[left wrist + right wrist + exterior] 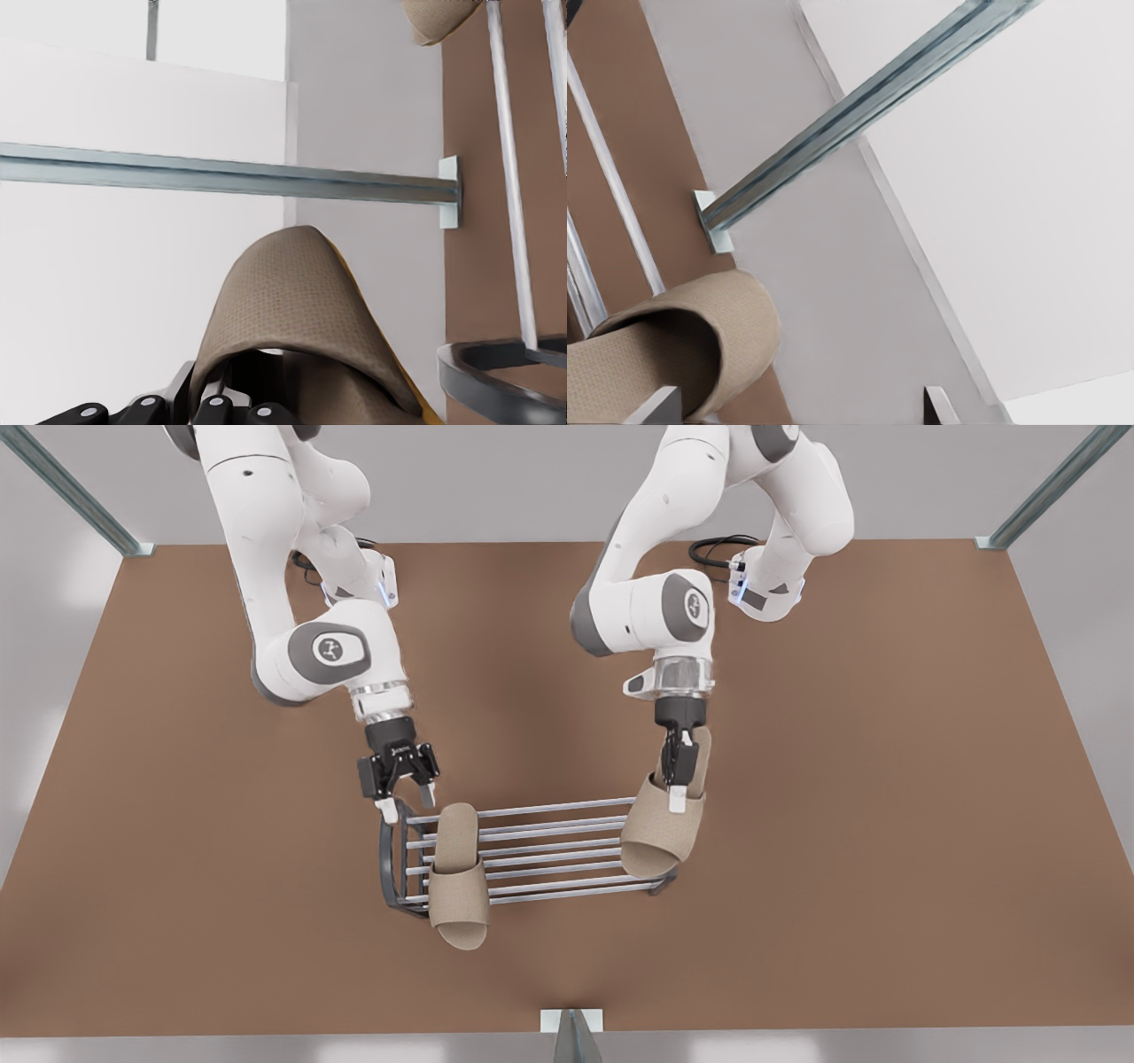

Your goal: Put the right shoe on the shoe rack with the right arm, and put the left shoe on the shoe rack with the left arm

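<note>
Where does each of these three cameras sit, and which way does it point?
Front view: high up, facing the arms, looking down on the table and shoe rack; both white arms show.
Left wrist view: on the left arm's wrist, looking along the left shoe, which the left gripper is shut on.
Right wrist view: on the right wrist, over the right shoe lying on the rack; the open right gripper shows its fingertips.
Shared: all three see the rack's silver bars.

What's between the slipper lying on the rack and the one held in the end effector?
In the front view, only bare bars of the shoe rack separate the placed slipper and the held slipper.
</note>
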`<act>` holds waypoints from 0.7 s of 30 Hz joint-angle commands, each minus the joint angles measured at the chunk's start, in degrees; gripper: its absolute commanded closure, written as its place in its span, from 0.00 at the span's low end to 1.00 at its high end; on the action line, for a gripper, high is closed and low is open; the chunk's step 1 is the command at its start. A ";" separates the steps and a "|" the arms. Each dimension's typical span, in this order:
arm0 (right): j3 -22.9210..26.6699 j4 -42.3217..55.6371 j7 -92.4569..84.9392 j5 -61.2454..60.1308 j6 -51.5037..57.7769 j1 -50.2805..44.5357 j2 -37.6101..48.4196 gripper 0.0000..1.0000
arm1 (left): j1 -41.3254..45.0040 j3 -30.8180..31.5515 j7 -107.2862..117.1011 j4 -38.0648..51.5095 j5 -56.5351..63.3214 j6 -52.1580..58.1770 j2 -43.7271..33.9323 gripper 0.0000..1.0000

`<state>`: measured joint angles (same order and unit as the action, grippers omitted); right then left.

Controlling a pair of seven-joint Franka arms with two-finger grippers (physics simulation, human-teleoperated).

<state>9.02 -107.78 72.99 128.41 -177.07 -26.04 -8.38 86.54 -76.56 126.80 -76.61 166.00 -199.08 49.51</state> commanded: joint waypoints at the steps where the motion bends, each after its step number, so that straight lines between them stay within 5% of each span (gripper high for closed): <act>1: -0.15 -0.07 0.22 -0.09 -6.71 4.15 2.49 0.00 | -0.32 0.44 6.09 2.16 8.20 -0.87 1.81 0.75; 5: -0.06 4.68 1.71 -7.91 -16.55 21.55 1.87 0.00 | -0.23 2.38 6.18 5.24 4.50 -0.87 5.07 0.75; 8: 0.03 8.02 2.77 -12.57 -10.41 27.62 -0.76 0.00 | -0.06 2.64 6.27 6.38 2.84 -0.87 7.35 0.75; 9: -4.09 7.23 3.21 -15.98 -2.43 27.79 -0.33 0.00 | -0.06 2.64 6.36 6.56 2.31 -0.87 8.49 0.75; 11: -9.55 2.57 3.21 -36.47 12.07 27.88 -0.15 0.00 | 0.03 2.47 7.06 7.88 0.11 -0.79 11.48 0.75; 12: -17.26 2.48 -1.06 -49.22 29.45 27.97 -0.23 0.00 | 0.38 2.55 7.15 7.88 0.02 -0.79 12.18 0.75; 14: -17.29 4.68 -45.01 -98.49 39.85 31.31 0.99 0.00 | 0.29 2.55 7.59 7.97 -2.88 -0.79 14.47 0.75; 15: -14.83 7.05 -57.68 -122.75 55.75 31.40 2.05 0.00 | -0.15 2.55 9.87 8.93 -2.97 -0.79 15.70 0.76; 16: -9.82 7.14 -64.73 -131.31 65.44 31.40 1.87 0.00 | -1.46 2.55 10.22 10.34 -4.28 -0.79 17.19 0.76; 18: -8.76 3.19 -65.52 -131.22 73.71 31.31 1.44 0.00 | -4.10 2.55 11.63 12.80 -5.34 -0.79 19.66 0.76; 21: -8.50 -4.72 -69.22 -131.22 65.20 29.47 -2.43 0.00 | -7.71 2.55 12.16 16.05 -9.20 -0.70 21.85 0.76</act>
<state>0.44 -111.08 48.73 7.32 -125.56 6.45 -10.29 79.54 -73.93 133.17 -61.21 159.46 -199.85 71.04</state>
